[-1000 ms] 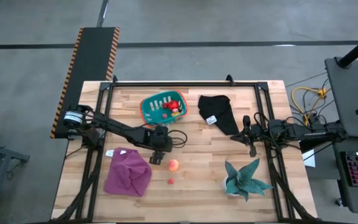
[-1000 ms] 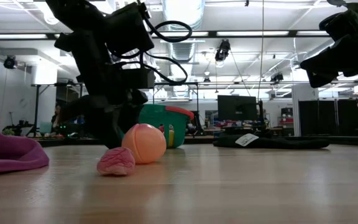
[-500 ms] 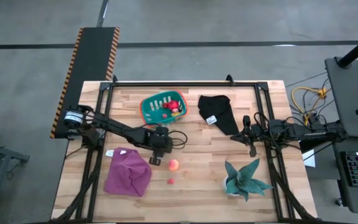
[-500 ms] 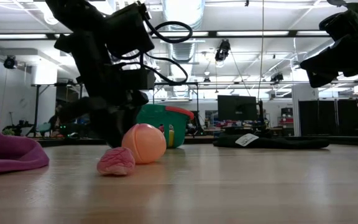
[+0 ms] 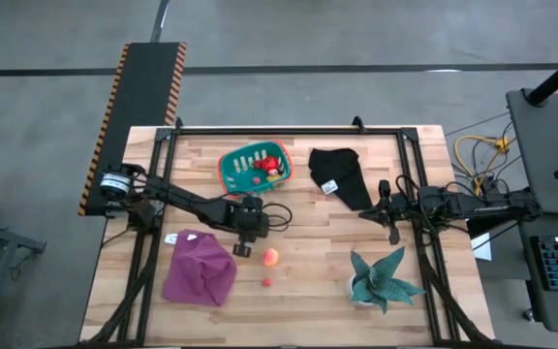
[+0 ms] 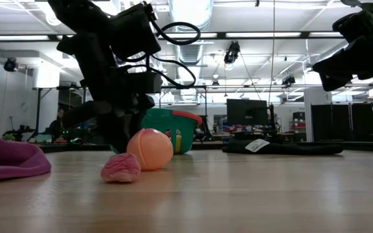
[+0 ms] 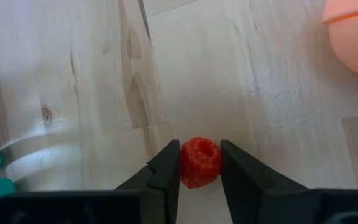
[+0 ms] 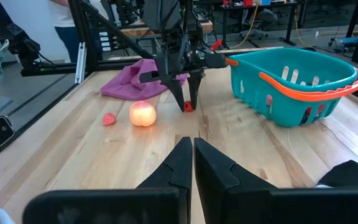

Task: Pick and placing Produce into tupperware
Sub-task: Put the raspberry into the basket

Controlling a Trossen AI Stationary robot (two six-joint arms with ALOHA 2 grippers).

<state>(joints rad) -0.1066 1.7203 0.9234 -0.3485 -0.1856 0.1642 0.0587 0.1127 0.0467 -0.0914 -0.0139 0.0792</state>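
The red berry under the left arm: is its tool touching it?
Touching. The left wrist view shows the left tool with both fingers pressed against the berry, no gap on either side.

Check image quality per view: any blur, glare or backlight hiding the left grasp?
Left wrist view: sharp, red raspberry crisp between the fingers. Low view: ceiling lights backlight the left gripper into a silhouette, hiding the berry. Right wrist view: left gripper's fingertips clear, teal basket evenly lit. High view: soft shadows, no glare.
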